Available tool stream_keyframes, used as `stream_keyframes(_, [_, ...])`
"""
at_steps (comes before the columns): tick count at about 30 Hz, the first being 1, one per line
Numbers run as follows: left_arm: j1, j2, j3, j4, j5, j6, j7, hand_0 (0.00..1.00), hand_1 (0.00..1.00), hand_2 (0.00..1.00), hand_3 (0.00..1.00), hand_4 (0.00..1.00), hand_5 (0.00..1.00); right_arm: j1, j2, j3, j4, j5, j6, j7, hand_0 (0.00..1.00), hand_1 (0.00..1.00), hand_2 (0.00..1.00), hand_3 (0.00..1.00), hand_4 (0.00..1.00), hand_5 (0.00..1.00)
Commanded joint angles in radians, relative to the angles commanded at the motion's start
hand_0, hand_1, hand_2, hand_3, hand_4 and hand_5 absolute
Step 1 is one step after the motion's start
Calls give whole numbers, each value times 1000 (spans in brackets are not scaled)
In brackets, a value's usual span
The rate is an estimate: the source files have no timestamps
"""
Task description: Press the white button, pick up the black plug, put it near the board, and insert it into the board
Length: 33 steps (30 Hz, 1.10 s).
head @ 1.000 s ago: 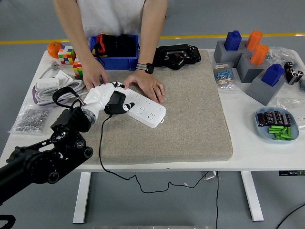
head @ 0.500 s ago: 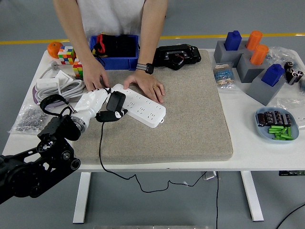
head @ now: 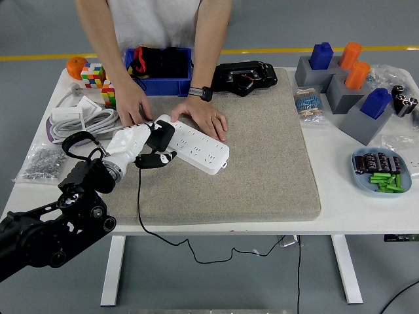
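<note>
A white power strip (head: 196, 146) lies slanted on the grey mat (head: 262, 150). The black plug (head: 160, 135) stands tilted over the strip's left end, and its black cable (head: 139, 190) runs down over the table's near edge. My left hand (head: 156, 146), white with black fingertips (head: 163, 157), is curled around the plug from the left. A person at the far side rests one hand (head: 208, 120) on the strip's far edge and the other hand (head: 132, 104) just behind its left end. I cannot make out the white button.
A blue bin (head: 159, 70) and a black device (head: 245, 76) sit at the back. White cables (head: 82, 121), colour cubes (head: 93, 74) and a bag of screws (head: 39, 163) lie left. Grey blocks (head: 340, 85) and a blue dish (head: 381, 171) are on the right.
My left arm drew back left and down from the strip a second ago. Since then the hand has nudged the plug slightly up and right over the strip's left end. The person's hands stayed put.
</note>
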Motion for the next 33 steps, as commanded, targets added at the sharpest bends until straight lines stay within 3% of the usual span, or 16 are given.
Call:
stream_keyframes(22, [-45,-56,35,111,-28,3,-18,860,889,831,776,792,507,5,-1,-2,0,3,0,0,683,607,594,559,615,185])
stream_keyframes(33, [-38,-67,43,112,-37,3,-21,853,886,826,772,793,505,3,1,-1,-1,3,-1,1,683,606,594,558,615,184])
